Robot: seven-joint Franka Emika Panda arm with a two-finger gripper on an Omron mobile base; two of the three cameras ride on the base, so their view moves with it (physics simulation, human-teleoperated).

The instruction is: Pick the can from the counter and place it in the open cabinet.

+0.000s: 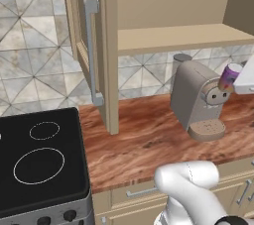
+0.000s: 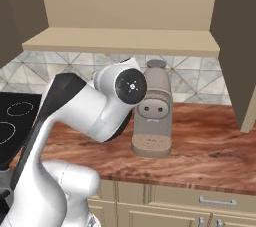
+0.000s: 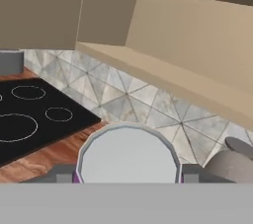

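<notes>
The purple can (image 1: 229,76) with its silver top hangs above the counter (image 1: 144,142), level with the head of the coffee machine and tilted. My gripper (image 1: 238,78) reaches in from the right edge and is shut on it. In the hand view the can's silver top (image 3: 128,156) sits between my two fingertips (image 3: 63,176), and my gripper (image 3: 127,176) is shut on it. The open cabinet's bare shelf (image 1: 178,38) lies above and left of the can; its door (image 1: 82,35) with the grey bar handle (image 1: 91,50) stands open at the left. The same shelf (image 3: 163,75) runs ahead of the hand.
A grey-brown coffee machine (image 1: 198,100) stands on the counter just under and beside the can; it also appears behind my arm (image 2: 154,113). A black stovetop (image 1: 39,159) lies at the left. The cabinet's right door (image 2: 240,46) hangs open at the right.
</notes>
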